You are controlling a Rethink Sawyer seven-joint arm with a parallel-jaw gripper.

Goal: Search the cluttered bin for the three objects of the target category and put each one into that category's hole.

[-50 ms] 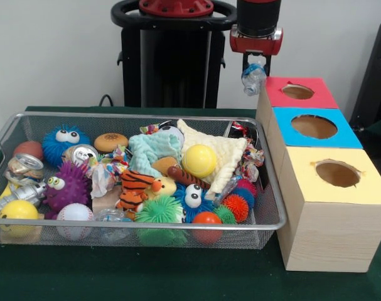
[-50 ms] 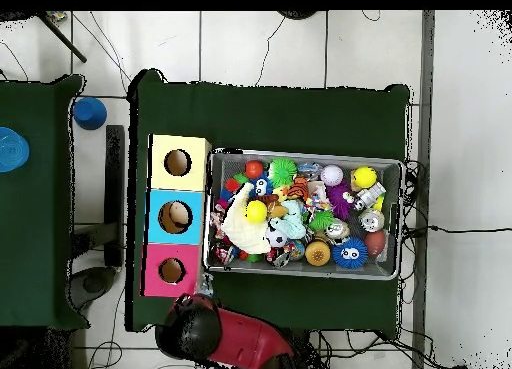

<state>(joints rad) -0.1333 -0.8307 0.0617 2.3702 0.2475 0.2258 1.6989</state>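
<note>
The gripper [image 1: 253, 70] is closed on a crushed plastic bottle [image 1: 253, 79], which is held in the air just beside the red box [image 1: 297, 93], at its corner. Next to it the blue box [image 1: 313, 127] and yellow box [image 1: 336, 174] are placed. The wire bin [image 1: 273, 207] is filled with balls, plush toys, cans and cloths.
</note>
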